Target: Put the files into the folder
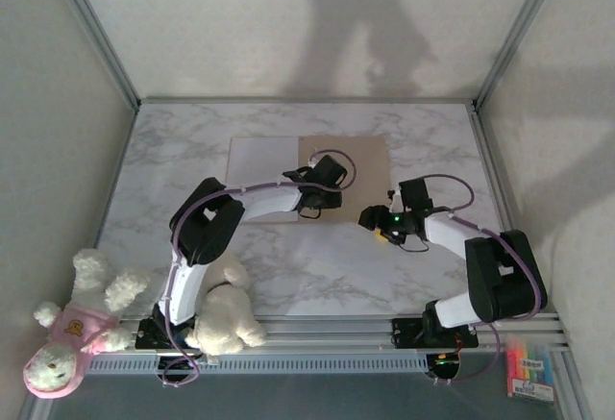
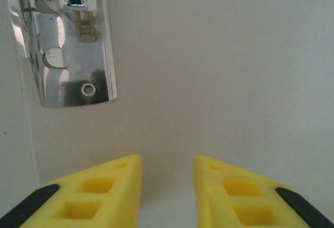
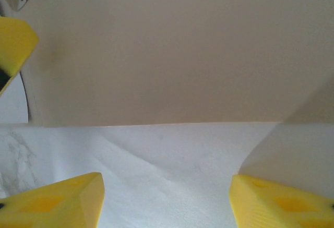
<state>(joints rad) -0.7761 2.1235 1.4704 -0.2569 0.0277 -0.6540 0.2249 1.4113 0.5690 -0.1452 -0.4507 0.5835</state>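
Observation:
The tan folder (image 1: 357,159) lies open and flat at the back middle of the marble table. A white sheet of the files (image 1: 261,163) lies on its left half. My left gripper (image 1: 315,204) hovers low over the folder near its spine. In the left wrist view its yellow fingers (image 2: 117,186) stand a little apart with nothing between them, next to the folder's metal clip (image 2: 68,40). My right gripper (image 1: 373,216) is over bare table just before the folder's near edge (image 3: 172,71). Its fingers (image 3: 68,202) stand wide apart and empty.
Two plush toys sit at the front left: a white one (image 1: 226,316) by the left arm's base and a pink-dressed one (image 1: 69,338). A pack of markers (image 1: 529,368) lies off the front right corner. Metal frame posts and walls close in the table's sides and back.

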